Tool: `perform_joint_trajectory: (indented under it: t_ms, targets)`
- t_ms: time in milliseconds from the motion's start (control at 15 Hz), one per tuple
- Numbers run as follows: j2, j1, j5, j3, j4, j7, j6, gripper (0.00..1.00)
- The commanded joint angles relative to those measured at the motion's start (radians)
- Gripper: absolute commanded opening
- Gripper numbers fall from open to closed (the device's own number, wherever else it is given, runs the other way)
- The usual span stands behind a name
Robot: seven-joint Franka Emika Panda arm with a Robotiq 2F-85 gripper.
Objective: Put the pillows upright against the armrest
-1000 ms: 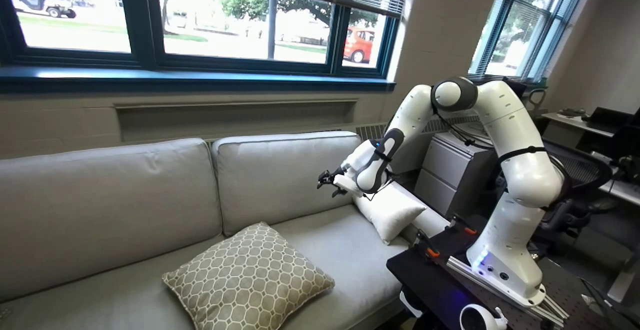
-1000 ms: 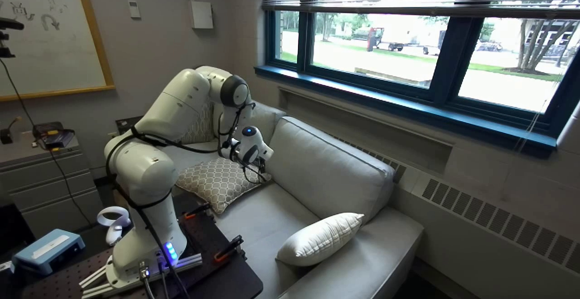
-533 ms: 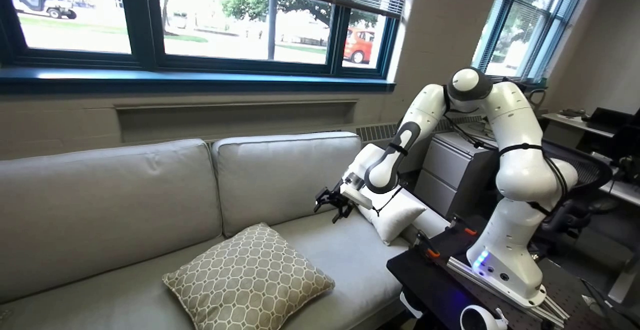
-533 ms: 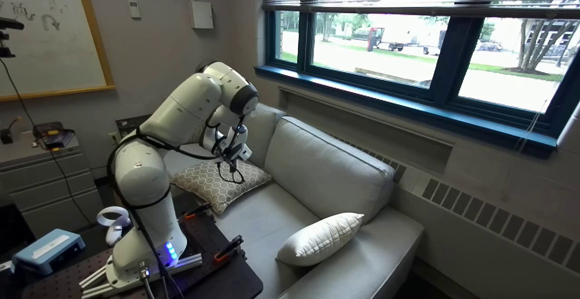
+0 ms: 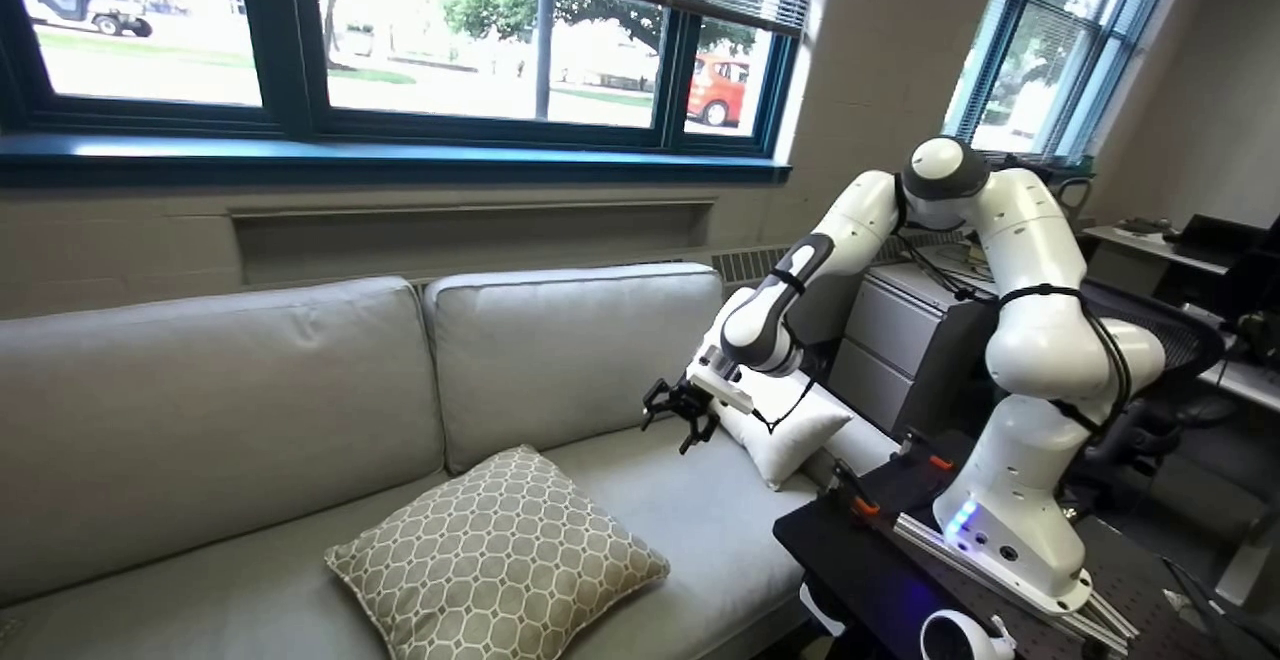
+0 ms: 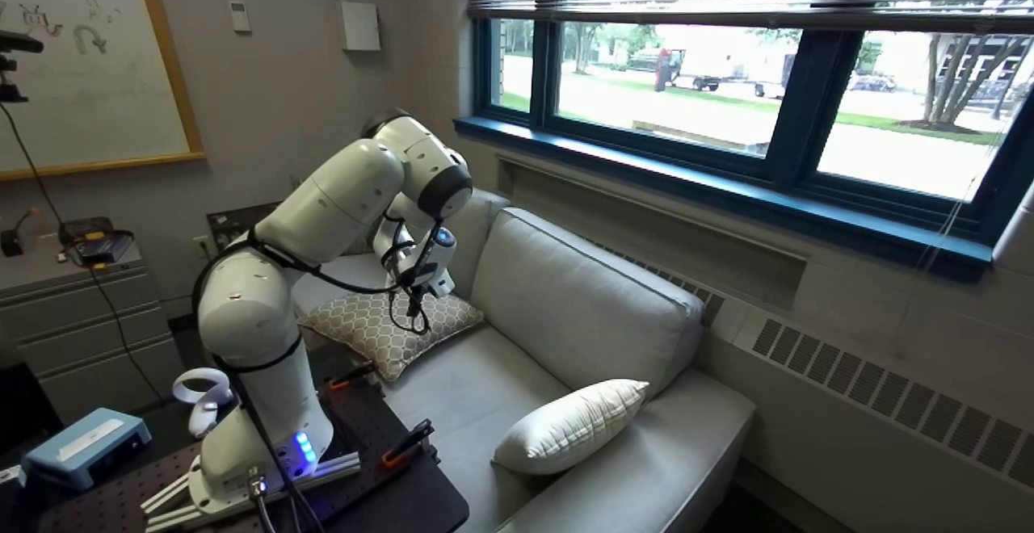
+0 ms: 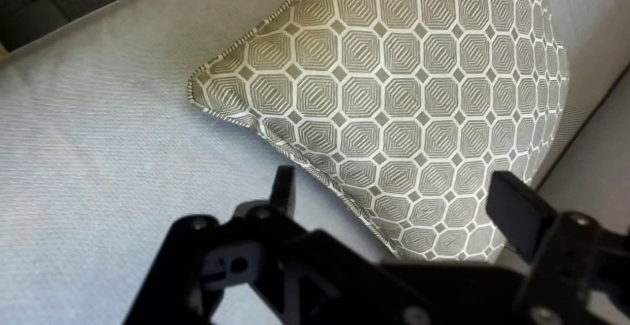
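While the end effector [image 7: 395,194] gapes wide, empty, slippage threatens.
A shallow pinch could drop the tan pillow [image 7: 389,96].

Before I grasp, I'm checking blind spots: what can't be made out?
In an exterior view:
Tan latticed square fabric pillow: near corner, cut off by bottom edge.
Cream square fabric pillow: upper left, behind the white robot arm.
In the wrist view:
Tan pillow: upper part, cut off by top edge.

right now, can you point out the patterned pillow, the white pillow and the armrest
Patterned pillow [image 7: 398,96]: in the wrist view, middle of its lattice face.
White pillow [image 6: 567,430]: in an exterior view, middle of its visible side.
Armrest [image 6: 674,452]: in an exterior view, on its top surface.
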Motion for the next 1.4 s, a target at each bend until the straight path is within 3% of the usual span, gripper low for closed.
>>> perform_joint_trajectory:
  t_ms: [0, 200, 333, 867, 1133, 1333]
  targets:
    - [-0.008, 0.016, 0.091, 0.0, 0.006, -0.072, -0.004, 1.0]
    - [-0.018, -0.027, 0.123, 0.014, -0.041, -0.066, 0.071, 1.0]
    - [0.003, -0.016, 0.172, 0.005, -0.026, -0.072, 0.124, 1.0]
    - [0.186, 0.231, 0.372, -0.077, 0.283, 0.096, 0.114, 1.0]
    - [0.3, 0.215, 0.414, -0.023, 0.417, 0.168, 0.115, 1.0]
    - [0.386, 0.158, 0.412, 0.026, 0.491, 0.185, 0.122, 1.0]
